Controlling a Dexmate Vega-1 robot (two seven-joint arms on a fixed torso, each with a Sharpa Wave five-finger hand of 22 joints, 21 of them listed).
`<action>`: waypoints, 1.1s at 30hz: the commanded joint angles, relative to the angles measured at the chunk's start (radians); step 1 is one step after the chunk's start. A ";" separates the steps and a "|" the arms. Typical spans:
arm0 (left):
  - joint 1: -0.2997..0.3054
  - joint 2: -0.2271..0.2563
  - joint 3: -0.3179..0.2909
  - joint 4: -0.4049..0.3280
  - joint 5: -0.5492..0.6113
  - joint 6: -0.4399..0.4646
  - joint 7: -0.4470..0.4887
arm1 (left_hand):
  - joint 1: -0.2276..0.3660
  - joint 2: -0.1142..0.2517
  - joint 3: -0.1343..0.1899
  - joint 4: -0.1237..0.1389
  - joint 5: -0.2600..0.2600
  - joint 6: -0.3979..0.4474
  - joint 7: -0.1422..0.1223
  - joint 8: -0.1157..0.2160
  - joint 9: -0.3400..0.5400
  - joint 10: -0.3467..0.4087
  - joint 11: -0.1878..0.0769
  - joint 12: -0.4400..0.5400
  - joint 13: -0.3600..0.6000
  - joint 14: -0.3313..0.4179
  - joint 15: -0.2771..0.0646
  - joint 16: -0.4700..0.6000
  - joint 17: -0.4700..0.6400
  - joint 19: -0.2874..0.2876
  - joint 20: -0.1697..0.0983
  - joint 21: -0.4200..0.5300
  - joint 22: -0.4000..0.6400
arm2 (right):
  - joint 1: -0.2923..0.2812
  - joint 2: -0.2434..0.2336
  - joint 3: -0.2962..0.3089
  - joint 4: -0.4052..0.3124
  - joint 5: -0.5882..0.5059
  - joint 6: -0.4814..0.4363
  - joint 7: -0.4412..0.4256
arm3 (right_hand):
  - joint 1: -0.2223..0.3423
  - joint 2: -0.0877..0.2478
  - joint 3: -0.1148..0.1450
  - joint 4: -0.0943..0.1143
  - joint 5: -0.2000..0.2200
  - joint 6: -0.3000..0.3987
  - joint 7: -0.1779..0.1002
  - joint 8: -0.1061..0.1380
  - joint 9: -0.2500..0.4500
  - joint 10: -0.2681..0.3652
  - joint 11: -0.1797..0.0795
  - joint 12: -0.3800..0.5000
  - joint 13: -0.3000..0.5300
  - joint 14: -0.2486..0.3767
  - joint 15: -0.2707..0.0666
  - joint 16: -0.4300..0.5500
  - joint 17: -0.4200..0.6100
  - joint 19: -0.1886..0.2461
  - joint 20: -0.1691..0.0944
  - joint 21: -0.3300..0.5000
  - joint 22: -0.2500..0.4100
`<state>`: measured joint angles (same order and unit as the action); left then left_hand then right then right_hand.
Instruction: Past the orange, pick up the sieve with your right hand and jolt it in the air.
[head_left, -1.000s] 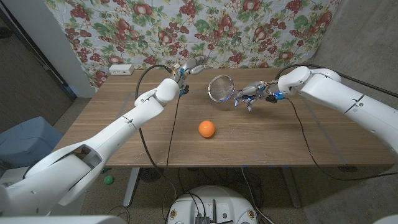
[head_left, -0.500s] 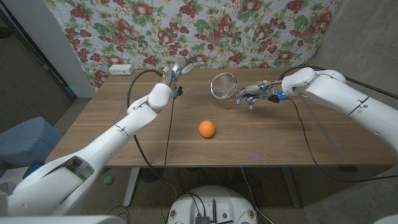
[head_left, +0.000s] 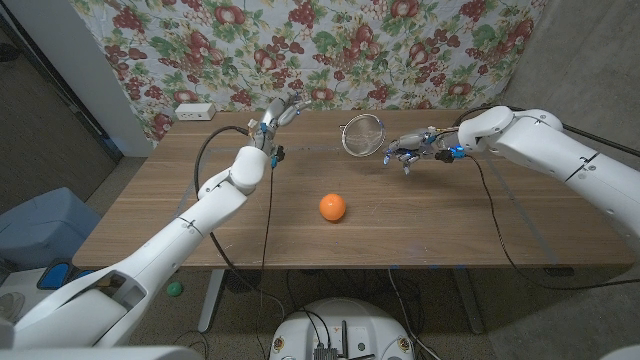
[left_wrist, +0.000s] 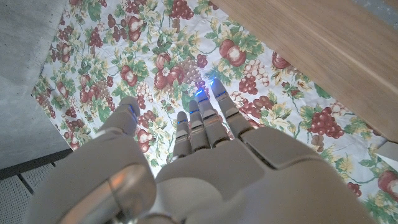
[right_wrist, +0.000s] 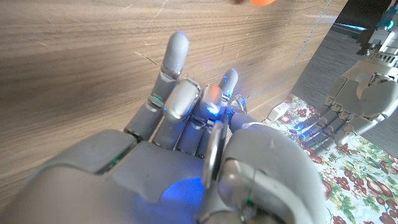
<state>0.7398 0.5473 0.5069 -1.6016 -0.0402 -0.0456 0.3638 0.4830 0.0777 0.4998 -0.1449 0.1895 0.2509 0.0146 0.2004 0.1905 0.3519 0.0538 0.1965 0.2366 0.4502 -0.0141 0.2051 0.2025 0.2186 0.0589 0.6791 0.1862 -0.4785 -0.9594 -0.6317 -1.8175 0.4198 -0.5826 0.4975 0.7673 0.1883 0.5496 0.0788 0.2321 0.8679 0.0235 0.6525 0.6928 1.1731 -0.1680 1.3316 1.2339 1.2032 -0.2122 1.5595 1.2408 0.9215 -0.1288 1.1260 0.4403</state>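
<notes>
Beyond the orange (head_left: 333, 207), above the surface (head_left: 430, 225), the right hand (head_left: 409, 152) grips the sieve (head_left: 363, 134) by its handle; the bowl points toward the spread, empty left hand (head_left: 277, 113).

even, soft indoor light over the surface (head_left: 420, 215), faint shadows, no harsh glare. head view sharp, edges slightly bowed. wrist views blur close up; blue lights glow on the right hand (right_wrist: 205, 155).

The sieve (head_left: 362, 134) is a round metal mesh one, tipped up on edge and off the tabletop, near the far edge. The orange (head_left: 333, 207) sits mid-table, closer to the near edge.
</notes>
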 joint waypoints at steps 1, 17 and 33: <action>0.062 -0.020 -0.032 0.021 -0.074 0.013 0.028 | -0.009 0.008 0.004 0.006 0.009 0.015 0.000 0.005 0.002 0.009 0.002 0.008 0.000 0.007 0.002 0.003 0.001 0.011 0.003 0.003 0.001 | -0.010 0.001 0.027 0.042 0.039 0.053 0.011 | 0.005 -0.002 0.009 -0.001 -0.003 0.082 0.093 0.007 0.003 -0.002 -0.006 0.012 0.004 0.013 0.000 0.004 0.001 0.005 -0.003 0.010 0.002; 0.073 -0.034 -0.022 0.073 -0.169 0.043 -0.005 | -0.017 0.020 0.011 0.006 0.010 0.019 0.011 0.003 0.001 0.015 0.011 0.011 -0.005 0.003 0.008 0.003 0.000 0.009 0.004 0.000 0.001 | -0.131 -0.003 0.160 0.081 0.181 0.231 -0.033 | 0.006 -0.003 0.016 -0.001 -0.006 0.084 0.096 0.009 -0.006 -0.005 -0.005 0.032 0.004 0.018 0.000 0.004 0.001 0.001 -0.004 0.028 0.000; 0.082 -0.025 -0.026 0.078 -0.201 0.016 -0.010 | -0.022 0.024 0.016 0.003 0.010 0.021 0.014 0.002 0.000 0.015 0.012 0.010 -0.008 0.003 0.010 0.003 -0.002 0.008 0.006 -0.003 0.001 | -0.215 0.012 0.233 0.093 0.264 0.382 -0.058 | 0.004 -0.005 0.019 0.001 -0.008 0.079 0.093 0.012 -0.008 -0.014 -0.003 0.050 0.003 0.017 0.001 0.004 0.001 -0.014 -0.006 0.040 -0.004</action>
<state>0.8121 0.5184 0.4841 -1.5331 -0.2143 -0.0119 0.3586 0.4647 0.0963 0.5081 -0.1450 0.1894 0.2647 0.0287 0.2004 0.1907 0.3625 0.0644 0.2043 0.2274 0.4502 -0.0142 0.2051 0.2000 0.2202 0.0606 0.6791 0.1864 -0.6437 -0.9531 -0.4436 -1.7301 0.6200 -0.3060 0.4599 0.7673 0.1882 0.5607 0.0816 0.2243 0.8678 0.0235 0.6585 0.6812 1.1729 -0.1679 1.3737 1.2339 1.2169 -0.2125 1.5595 1.2408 0.9175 -0.1252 1.1583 0.4357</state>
